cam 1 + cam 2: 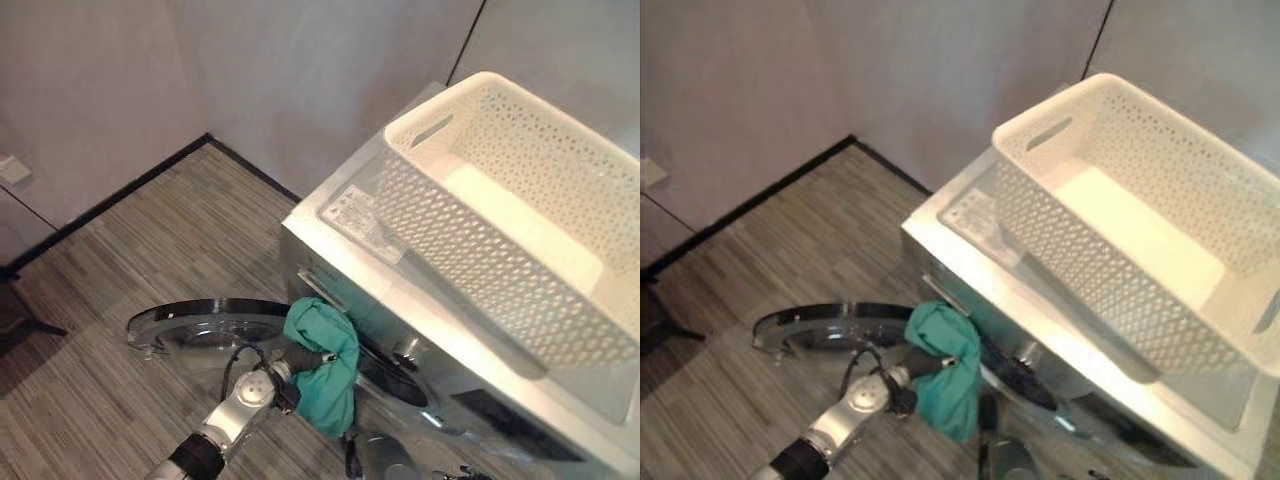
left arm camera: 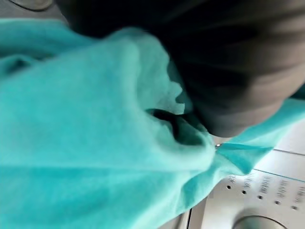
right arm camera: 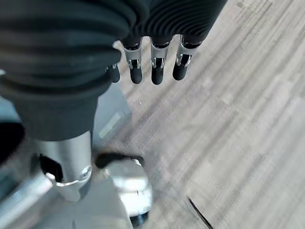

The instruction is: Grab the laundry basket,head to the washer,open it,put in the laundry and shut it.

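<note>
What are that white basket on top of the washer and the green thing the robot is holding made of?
The basket looks like moulded matt plastic: stiff walls punched with even holes and a cut-out handle. The green laundry looks like soft matt fabric, perhaps fleece or cotton: it folds and hangs limp from the left robot hand.

Laundry basket (image 1: 520, 190) sits on top of the washer (image 1: 400, 300), toward its right and rear; washer stands on the floor (image 1: 150, 240) close to the wall (image 1: 300, 70) behind it. Washer door (image 1: 200, 325) swung open to the left of the front opening, lying low over the floor. Cloth (image 1: 325, 365) hangs directly in front of the opening, between door and washer front, draped over the left hand (image 1: 300, 360), whose arm comes in from lower left. Right hand (image 3: 152, 67) is over the floor, apart from any object.
</note>
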Controlling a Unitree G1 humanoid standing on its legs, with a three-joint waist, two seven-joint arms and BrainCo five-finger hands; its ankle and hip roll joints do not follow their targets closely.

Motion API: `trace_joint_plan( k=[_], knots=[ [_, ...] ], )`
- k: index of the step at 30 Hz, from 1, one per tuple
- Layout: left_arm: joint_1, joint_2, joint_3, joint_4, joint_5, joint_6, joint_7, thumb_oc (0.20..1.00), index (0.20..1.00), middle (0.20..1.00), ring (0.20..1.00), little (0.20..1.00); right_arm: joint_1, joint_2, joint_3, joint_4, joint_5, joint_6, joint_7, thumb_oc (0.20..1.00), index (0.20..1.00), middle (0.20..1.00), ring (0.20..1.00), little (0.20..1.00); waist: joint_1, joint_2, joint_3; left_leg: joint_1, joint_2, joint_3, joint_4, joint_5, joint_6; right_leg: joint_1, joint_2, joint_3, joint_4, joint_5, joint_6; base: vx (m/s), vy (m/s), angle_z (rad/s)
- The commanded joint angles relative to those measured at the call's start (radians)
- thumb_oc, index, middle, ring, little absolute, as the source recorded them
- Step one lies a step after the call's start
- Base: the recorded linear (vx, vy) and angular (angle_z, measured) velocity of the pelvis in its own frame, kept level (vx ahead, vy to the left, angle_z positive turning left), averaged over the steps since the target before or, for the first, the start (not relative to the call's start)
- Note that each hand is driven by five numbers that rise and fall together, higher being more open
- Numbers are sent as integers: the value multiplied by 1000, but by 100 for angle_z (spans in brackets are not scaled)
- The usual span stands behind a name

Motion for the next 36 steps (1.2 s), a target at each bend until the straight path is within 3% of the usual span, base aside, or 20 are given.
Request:
trace_joint_plan(
  k=[1,7,11,17,19,21,24,31,36],
  knots=[
    [36,16,37,-95,2,-60,-23,200,200,200,200,200,43,-20,10,53,-33,12,4,1000,1000,1000,1000,1000,8,15,-73,27,-34,68,-68,-67,72,10,-116,64,-15,-50,121,-91,235,4],
    [35,25,33,-112,11,-53,-30,200,200,200,200,200,16,-22,5,82,-82,35,2,1000,1000,1000,1000,1000,14,2,-55,35,-103,57,-3,-183,108,8,-201,90,-51,23,161,-76,148,-9],
    [21,25,30,-122,12,-50,-31,200,200,200,200,200,7,-26,10,96,-111,48,1,1000,1000,1000,1000,1000,12,-7,-42,21,-123,53,50,-221,117,-2,-217,101,-47,36,166,-68,61,-11],
    [-48,-16,-10,-103,-24,-60,-19,200,200,200,200,200,20,6,21,137,-119,63,4,1000,1000,1000,1000,1000,-14,-31,52,-10,-166,87,205,-343,154,-97,-225,196,3,67,190,-97,55,-27],
    [-91,-29,-34,-102,-39,-61,-10,200,200,200,200,200,16,14,24,146,-119,66,-11,1000,1000,1000,1000,1000,-28,-41,111,-74,-188,90,307,-395,175,-158,-225,236,36,82,195,-185,62,-48],
    [-111,-33,-42,-97,-45,-63,-6,200,200,200,200,200,11,15,25,147,-116,66,-13,1000,1000,1000,1000,1000,-31,-47,126,-118,-197,89,361,-414,182,-187,-227,249,51,86,195,-166,32,-12],
    [-202,-55,-70,-69,-63,-70,27,200,200,200,200,200,-12,13,37,119,-83,57,-32,1000,1000,1000,1000,1000,-49,-76,182,-285,-224,72,539,-475,203,-288,-234,285,96,97,188,-234,10,-19],
    [-278,-102,-63,-17,-90,-86,85,200,200,200,200,200,-13,13,43,53,-15,30,-62,1000,1000,1000,1000,1000,-62,-78,187,-508,-235,20,713,-517,208,-438,-228,287,160,97,171,-115,-42,8],
    [-358,-136,-43,23,-98,-106,154,200,200,200,200,200,-24,-8,64,-36,11,6,-97,1000,1000,1000,1000,1000,-75,-77,197,-639,-234,-4,755,-504,196,-566,-214,296,207,95,157,-69,-66,14]
  ],
)
